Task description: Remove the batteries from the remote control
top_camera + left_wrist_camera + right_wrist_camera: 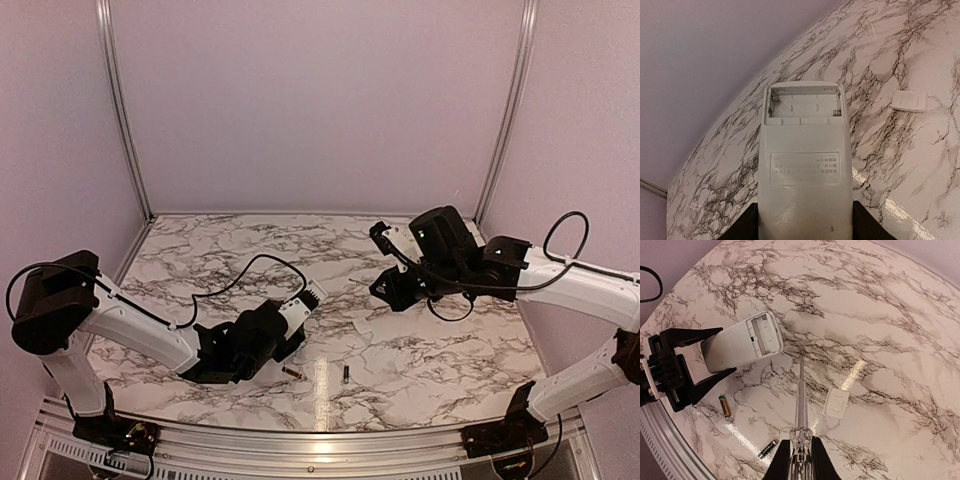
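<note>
A white marble-patterned table [250, 240] with dark veins stood between plain pale walls [320, 100]. A small white rounded cover [836, 403] lay flat near the table's middle, just beside a long thin clear rod [801, 390].

We hold our left arm [140, 332] low, its forearm running nearly level and inward to the right. Our left gripper [288, 326] stands half spread, both fingers pressed on the sides of the remote control [306, 300], clamping it. Our right arm [585, 282] rises at the right edge, bends at the elbow and reaches inward — wrist raised. Our right gripper [799, 449] points inward to the left, slanting down, nearly closed, pinching a thin clear rod [801, 390].
</note>
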